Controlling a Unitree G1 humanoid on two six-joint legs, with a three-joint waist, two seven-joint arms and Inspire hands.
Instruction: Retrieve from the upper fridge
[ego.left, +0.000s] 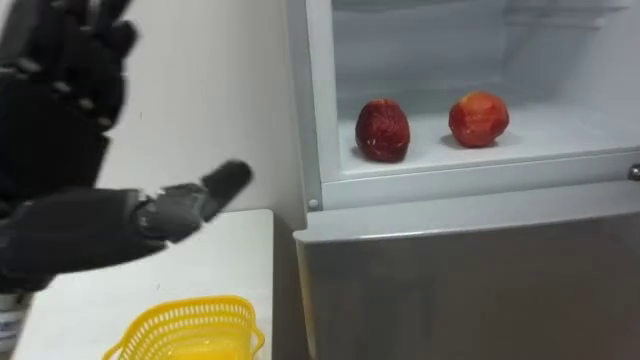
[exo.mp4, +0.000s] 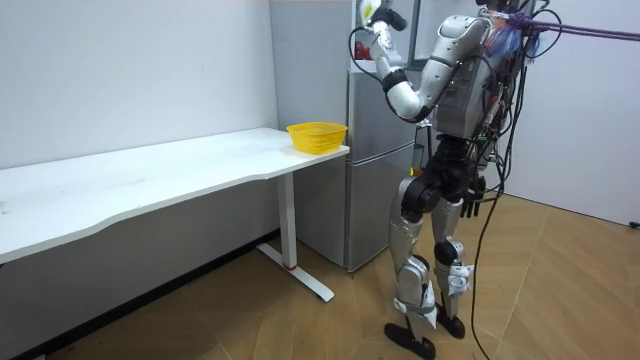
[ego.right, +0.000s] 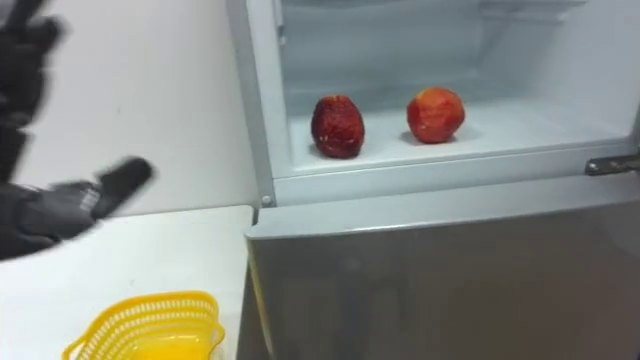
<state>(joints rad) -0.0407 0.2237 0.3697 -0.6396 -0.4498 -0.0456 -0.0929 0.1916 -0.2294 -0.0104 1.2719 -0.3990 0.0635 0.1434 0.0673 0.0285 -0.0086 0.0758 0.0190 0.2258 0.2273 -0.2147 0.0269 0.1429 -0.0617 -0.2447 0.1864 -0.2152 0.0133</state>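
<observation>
Nearest us, our black left hand (ego.left: 60, 120) hovers released, fingers spread, beside the open white fridge compartment (ego.left: 480, 180) holding a dark red fruit (ego.left: 382, 130) and an orange-red fruit (ego.left: 478, 119).

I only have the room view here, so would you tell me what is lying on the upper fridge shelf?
Observer: Two red fruits, a darker fruit on the left and a brighter fruit on the right.
Operator: Thank you. Are they touching each other?
Observer: No, a bare strip of shelf shows between them.
Operator: Is the left hand holding anything yet?
Observer: No. The left hand is open and empty, raised to the left of the fridge opening and outside it.
</observation>
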